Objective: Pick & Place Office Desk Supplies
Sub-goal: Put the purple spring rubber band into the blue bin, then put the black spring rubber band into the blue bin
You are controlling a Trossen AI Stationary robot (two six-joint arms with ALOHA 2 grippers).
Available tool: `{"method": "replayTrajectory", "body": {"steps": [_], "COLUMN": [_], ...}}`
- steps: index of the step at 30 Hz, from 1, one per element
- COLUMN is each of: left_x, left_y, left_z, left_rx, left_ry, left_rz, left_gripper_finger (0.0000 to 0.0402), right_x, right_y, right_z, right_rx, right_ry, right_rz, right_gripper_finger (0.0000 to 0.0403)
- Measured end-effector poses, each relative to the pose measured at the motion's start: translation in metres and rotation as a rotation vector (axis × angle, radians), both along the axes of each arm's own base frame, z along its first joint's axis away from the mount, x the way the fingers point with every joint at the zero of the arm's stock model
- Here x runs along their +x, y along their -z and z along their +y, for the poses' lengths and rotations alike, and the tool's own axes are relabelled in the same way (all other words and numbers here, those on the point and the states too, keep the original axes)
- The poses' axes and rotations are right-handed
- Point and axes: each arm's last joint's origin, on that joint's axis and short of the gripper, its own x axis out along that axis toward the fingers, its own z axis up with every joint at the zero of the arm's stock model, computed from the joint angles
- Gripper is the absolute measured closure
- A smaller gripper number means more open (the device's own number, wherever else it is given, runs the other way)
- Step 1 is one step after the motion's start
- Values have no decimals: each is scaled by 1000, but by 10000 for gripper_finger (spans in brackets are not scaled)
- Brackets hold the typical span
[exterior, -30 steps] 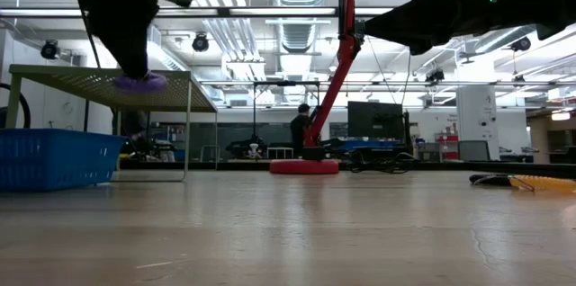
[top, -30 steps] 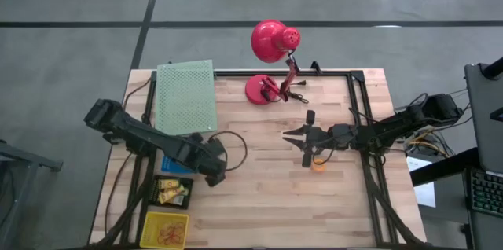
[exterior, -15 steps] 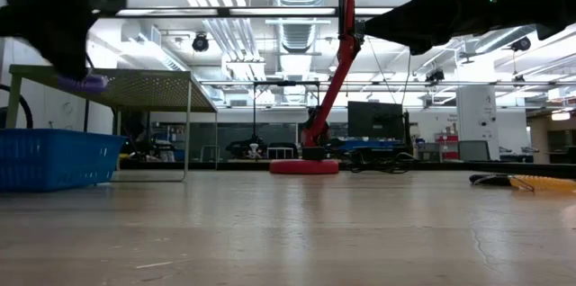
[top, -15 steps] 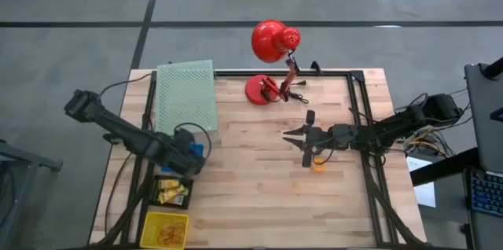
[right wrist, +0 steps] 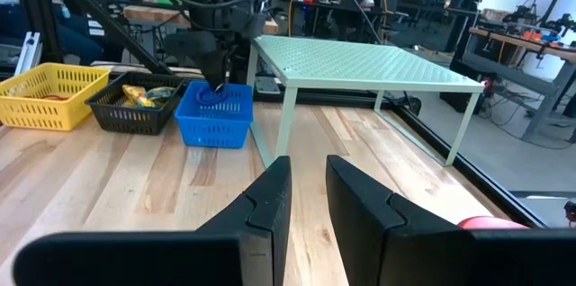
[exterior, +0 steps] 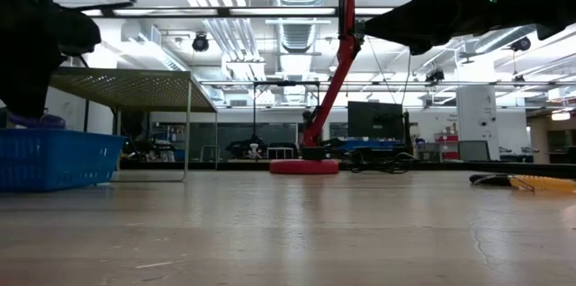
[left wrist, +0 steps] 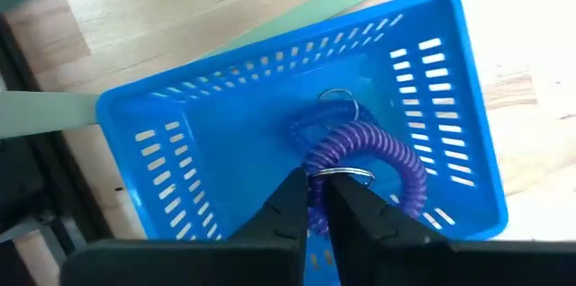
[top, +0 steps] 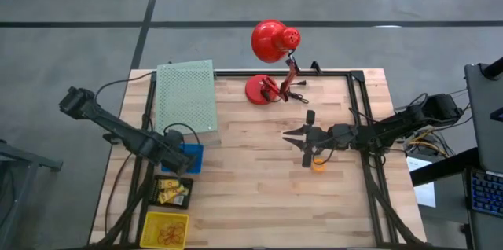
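My left gripper (left wrist: pixel 311 183) points down over a blue basket (left wrist: pixel 432 88) at the table's left side (top: pixel 191 159) and is shut on a purple coil band (left wrist: pixel 382 151). In the low view the coil (exterior: pixel 31 120) hangs at the height of the basket's rim (exterior: pixel 54 133). A blue coil (left wrist: pixel 310 130) with a metal ring lies on the basket's floor. My right gripper (right wrist: pixel 308 167) stays level above the table's right half (top: pixel 305 136). Its fingers stand a little apart with nothing between them. A small orange piece (top: pixel 318 166) lies on the table under it. My left gripper pinches the purple coil between its two fingers, close to the coil's metal ring (left wrist: pixel 346 175). The fingers come from above and point down. The coil curls out to one side of the fingers inside the basket's walls; whether it touches the floor I cannot tell.
A green perforated shelf (top: pixel 186 97) stands over the far left. A red desk lamp (top: pixel 271 42) stands at the far edge on its base (top: pixel 259 89). A black tray with yellow pieces (top: pixel 171 191) and a yellow basket (top: pixel 165 229) sit near the left front.
My left gripper has carried the purple coil toward the table's left edge and downward, rolling its wrist, from the open table to above the blue basket. The coil has sunk from the height of the shelf's top to the basket's rim.
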Motion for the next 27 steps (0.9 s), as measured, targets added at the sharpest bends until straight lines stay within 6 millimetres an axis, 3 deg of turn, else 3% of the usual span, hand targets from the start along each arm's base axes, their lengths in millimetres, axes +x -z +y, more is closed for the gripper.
{"method": "replayTrajectory", "body": {"steps": [15, 27], "left_x": [2, 3], "left_y": [1, 0], "left_z": [-1, -1], "left_rx": [-8, -13], "left_ry": [2, 4], "left_rz": [-21, -32], "left_gripper_finger": [289, 266], "right_x": [0, 0], "right_y": [0, 0], "right_z": [0, 0], "right_rx": [0, 0], "right_ry": [0, 0], "right_rz": [0, 0], "right_gripper_finger": [335, 335]}}
